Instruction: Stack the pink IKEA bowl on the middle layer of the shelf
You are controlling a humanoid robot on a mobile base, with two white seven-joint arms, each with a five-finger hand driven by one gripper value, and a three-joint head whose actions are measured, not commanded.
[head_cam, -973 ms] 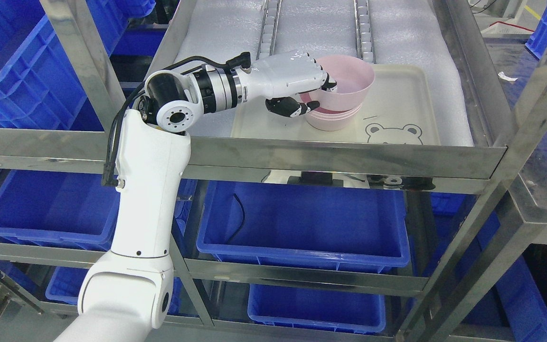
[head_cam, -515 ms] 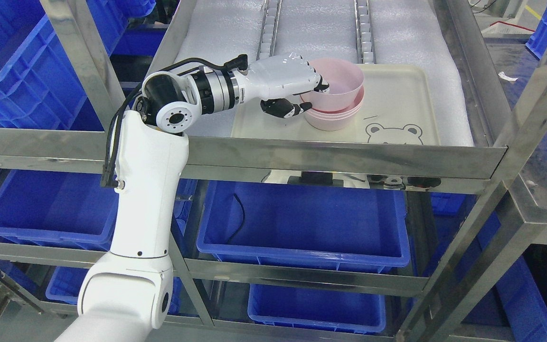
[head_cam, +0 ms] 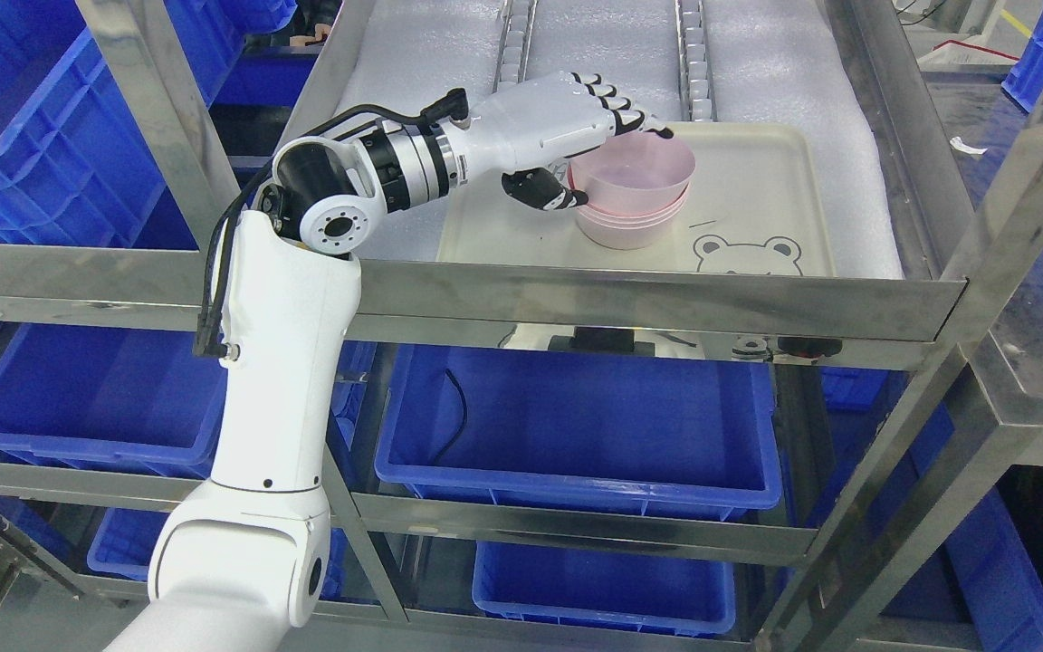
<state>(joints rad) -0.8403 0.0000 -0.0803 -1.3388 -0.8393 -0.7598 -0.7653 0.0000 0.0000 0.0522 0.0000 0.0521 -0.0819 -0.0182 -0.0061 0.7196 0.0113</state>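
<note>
Left hand (head_cam: 567,136) fingers spread wide, holding nothing, hovering at the left rim of the pink bowl (head_cam: 635,177), bowl nested on the stack, cream tray (head_cam: 757,181) beneath

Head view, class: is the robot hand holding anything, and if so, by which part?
Nothing is held. The left robot hand has its fingers extended above the top pink bowl, which sits nested in the stack on the cream tray.
</note>
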